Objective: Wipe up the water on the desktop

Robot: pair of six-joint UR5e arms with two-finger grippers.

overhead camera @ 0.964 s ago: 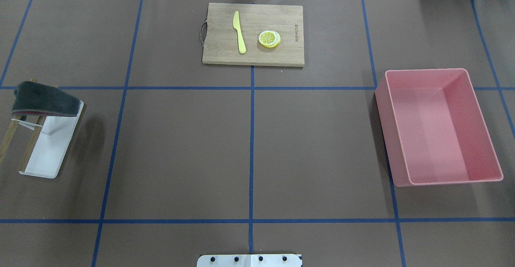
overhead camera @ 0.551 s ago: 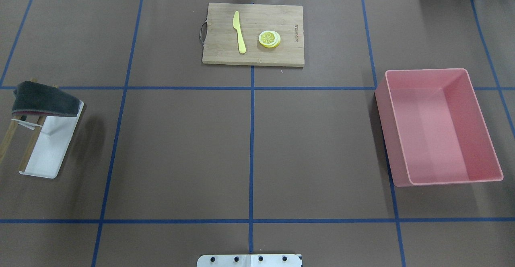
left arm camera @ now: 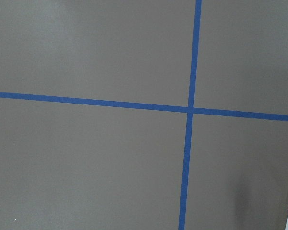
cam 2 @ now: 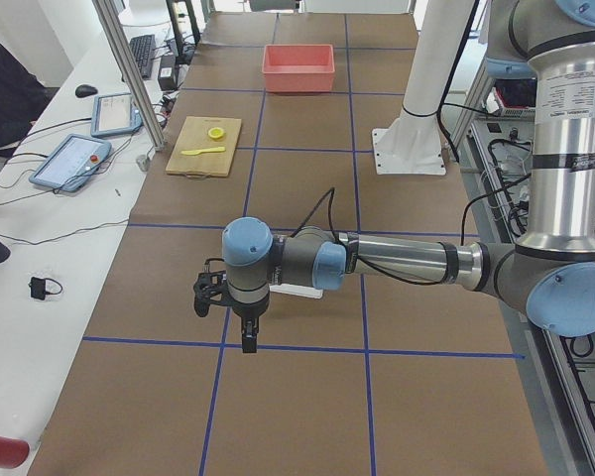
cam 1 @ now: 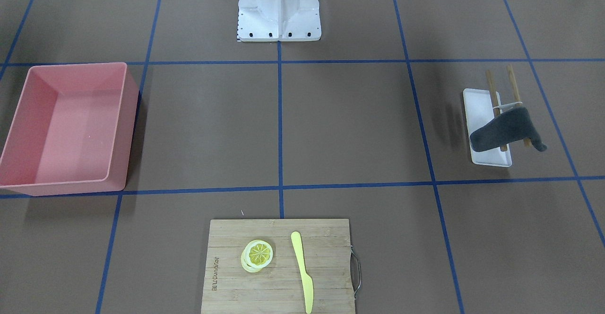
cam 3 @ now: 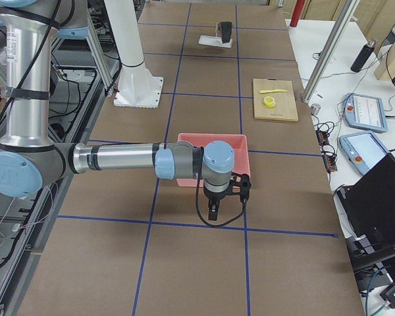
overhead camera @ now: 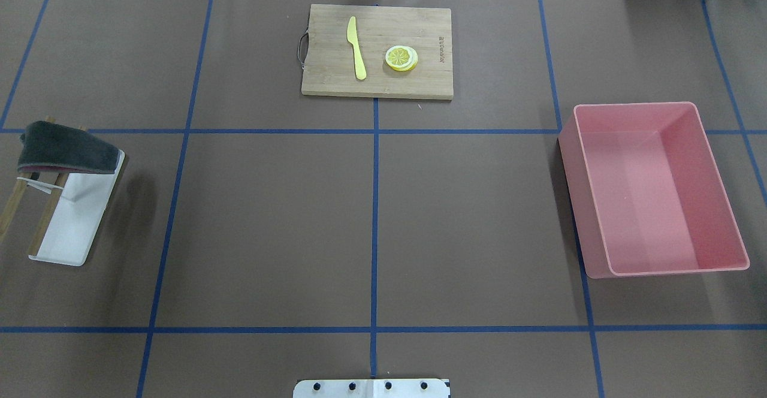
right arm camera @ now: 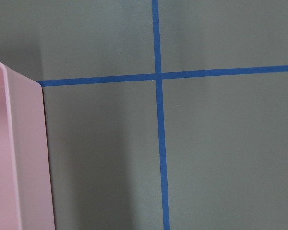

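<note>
The desktop [overhead camera: 269, 224] is matte brown with blue tape lines; it also shows in the front view [cam 1: 350, 125]. I cannot make out any water on it. A dark grey cloth [overhead camera: 66, 146] hangs over two wooden sticks above a white tray [overhead camera: 72, 230] at the left; it also shows in the front view [cam 1: 505, 132]. My left gripper [cam 2: 247, 340] hangs above the table beyond the tray, seen only in the left side view. My right gripper [cam 3: 212, 212] hangs beside the pink bin, seen only in the right side view. I cannot tell whether either is open or shut.
A pink bin [overhead camera: 656, 188] stands at the right. A bamboo cutting board [overhead camera: 377, 83] at the far middle holds a yellow knife [overhead camera: 357, 47] and lemon slices [overhead camera: 401, 58]. The robot's white base [cam 1: 279, 6] stands at the near edge.
</note>
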